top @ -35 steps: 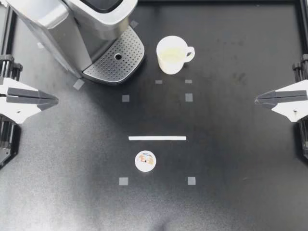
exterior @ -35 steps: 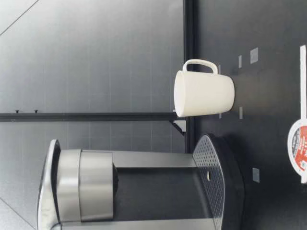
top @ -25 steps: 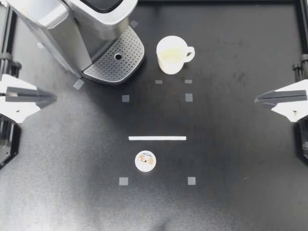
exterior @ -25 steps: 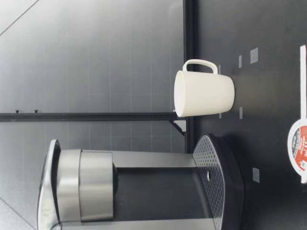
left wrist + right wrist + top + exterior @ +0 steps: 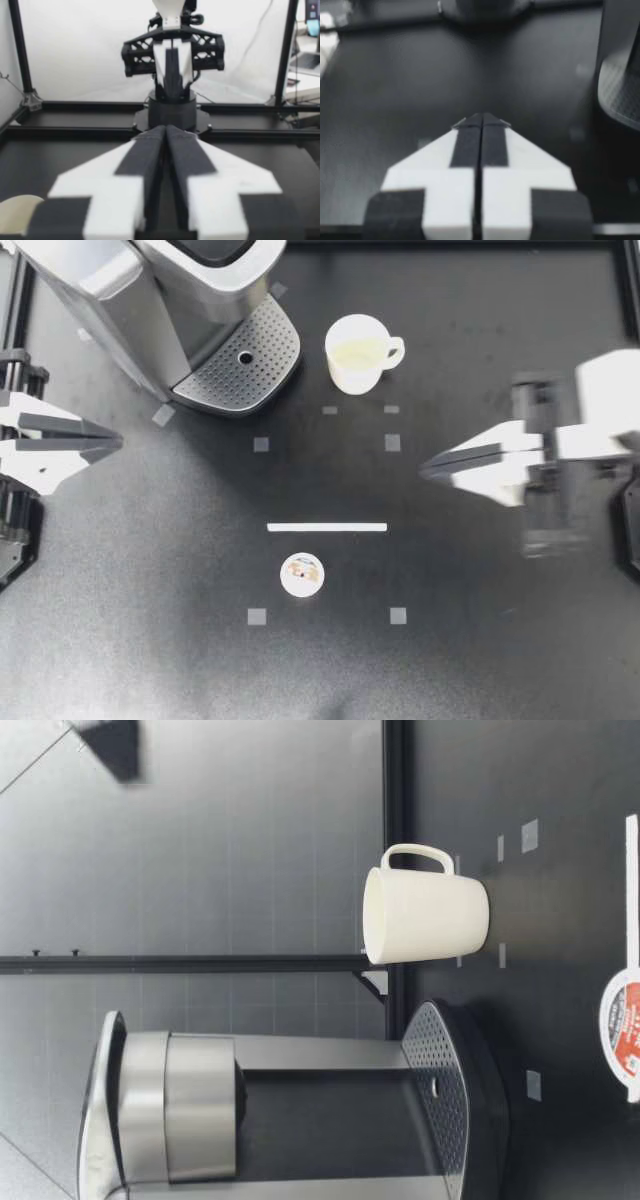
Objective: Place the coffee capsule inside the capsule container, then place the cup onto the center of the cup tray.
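Your left jaws sit at the worktop's [image 5: 120,640] edge, tips together with only a slit between them, holding nothing. Ahead of them and to the far side stands the coffee machine [image 5: 150,300], with its perforated cup tray [image 5: 240,365] bare.

The coffee capsule [image 5: 301,574] lies well apart from both sets of jaws, roughly between them and nearer you than the white tape line [image 5: 327,527]. It sits foil face up, so its axis stands vertical. It has no long side across the worktop to line up with.

The cup [image 5: 355,352] stands upright beside the tray, mouth up. Its handle [image 5: 395,348] points toward your right jaws.

Your right jaws hang out over the worktop, pressed together and empty.

If either set comes down on the capsule unspread, you will likely shove or tip it rather than grip it. A careless sweep past the handle could topple the cup.
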